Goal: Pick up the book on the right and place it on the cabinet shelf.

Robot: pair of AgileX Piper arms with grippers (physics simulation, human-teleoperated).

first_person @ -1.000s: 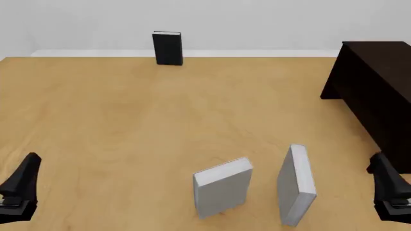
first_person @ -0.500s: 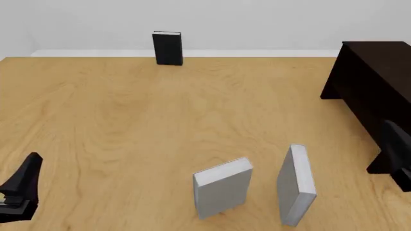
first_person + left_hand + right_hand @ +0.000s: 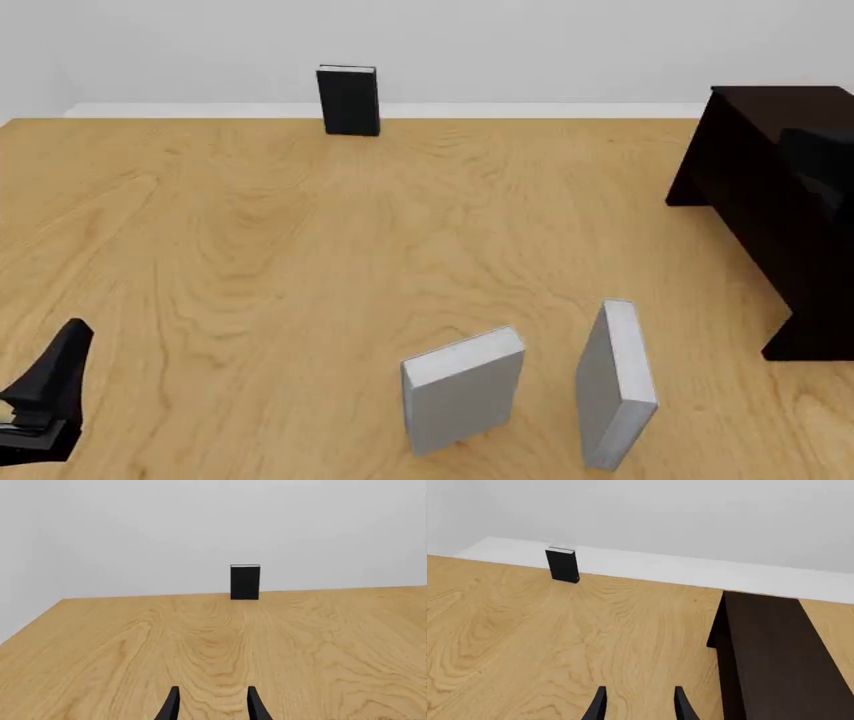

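Two light-grey books stand near the table's front edge. The book on the right point(image 3: 617, 385) stands upright, edge-on, beside the left one point(image 3: 461, 395). The dark, almost black cabinet point(image 3: 774, 200) fills the right side, and its flat top board point(image 3: 767, 645) shows in the right wrist view. My right gripper point(image 3: 639, 689) is open and empty. It hangs high over the table beside the cabinet, and shows only as a faint dark shape point(image 3: 817, 160) against it in the front view, well above the book. My left gripper point(image 3: 213, 689) is open and empty, low at the front left point(image 3: 70, 340).
A black book point(image 3: 348, 100) stands upright at the table's far edge point(image 3: 245, 582), also in the right wrist view point(image 3: 562, 565). A white wall rises behind the table. Wood tabletop point(image 3: 334, 250) stretches between the grey books and the black book.
My right gripper has risen from the lower right corner, past the cabinet's front, to high at the right edge. The left gripper and the books have not moved.
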